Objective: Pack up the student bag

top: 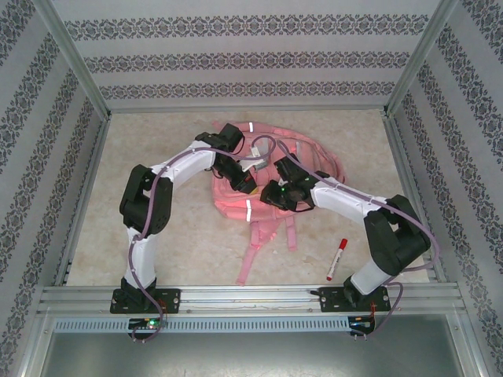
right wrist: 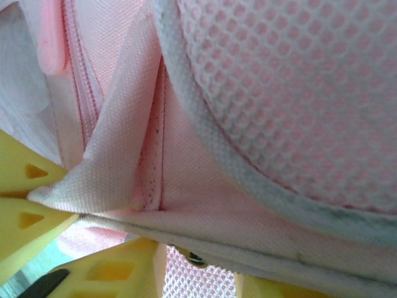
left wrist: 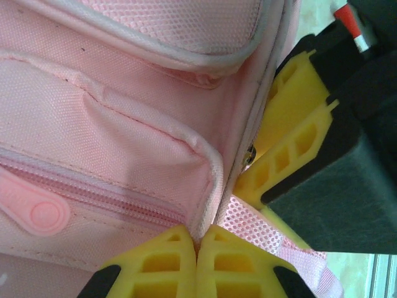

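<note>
Left gripper point(left wrist: 197, 245) is clamped tight on a pocket corner point(left wrist: 208, 171) of the bag point(top: 233, 207), which lies mid-table. Right gripper point(left wrist: 253, 156) straddles the side seam point(left wrist: 240, 118), half-closed; its grip is unclear. I'd pull apart gently, widening the opening without tearing the cloth.

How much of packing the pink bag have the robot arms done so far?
Nothing looks packed yet: the red marker lies on the table beside the student bag. In hand: the left pincer pinches the bag's fabric, and the right pincer straddles its edge. Left: probably opening a pocket and putting the marker in.
</note>
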Robot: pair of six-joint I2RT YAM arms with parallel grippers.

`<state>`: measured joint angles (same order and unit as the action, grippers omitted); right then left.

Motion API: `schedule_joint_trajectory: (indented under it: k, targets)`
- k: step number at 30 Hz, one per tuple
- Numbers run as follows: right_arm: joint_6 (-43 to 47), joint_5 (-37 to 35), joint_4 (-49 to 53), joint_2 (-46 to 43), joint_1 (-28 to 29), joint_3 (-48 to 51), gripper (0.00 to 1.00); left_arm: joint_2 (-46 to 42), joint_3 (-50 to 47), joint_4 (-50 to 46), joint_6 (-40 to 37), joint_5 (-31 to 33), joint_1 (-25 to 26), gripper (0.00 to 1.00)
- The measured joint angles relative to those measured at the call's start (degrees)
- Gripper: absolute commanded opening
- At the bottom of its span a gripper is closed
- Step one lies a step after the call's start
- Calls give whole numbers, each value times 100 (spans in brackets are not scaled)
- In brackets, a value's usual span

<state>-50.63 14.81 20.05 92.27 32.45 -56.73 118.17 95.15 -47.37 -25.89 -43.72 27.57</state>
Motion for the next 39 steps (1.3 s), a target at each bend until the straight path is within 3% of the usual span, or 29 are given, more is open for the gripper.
schedule_joint_trajectory:
  k: [7, 14, 18, 31, 36, 39]
  targets:
    - [-398, -98, -326, 286, 46, 24, 8, 4, -157, 229, 243, -87, -63, 0]
    - [-562, -205, -643, -55, 44, 435, 0, -20, -393, 455, 223, -68, -146, 0]
    - [-455, 81, -767, -382, -306, 754, 0, -157, -616, 638, 90, 92, -162, 0]
    - [461, 1504, -546, -938, -2225, 1209, 0, -671, -1106, 1019, -236, 710, -407, 0]
    - [951, 2035, -398, -778, -2518, 1045, 0, -962, -1294, 1062, -396, 691, -623, 0]
    - [1198, 2308, -361, -629, -2544, 918, 10, -1034, -1331, 1060, -490, 699, -807, 4]
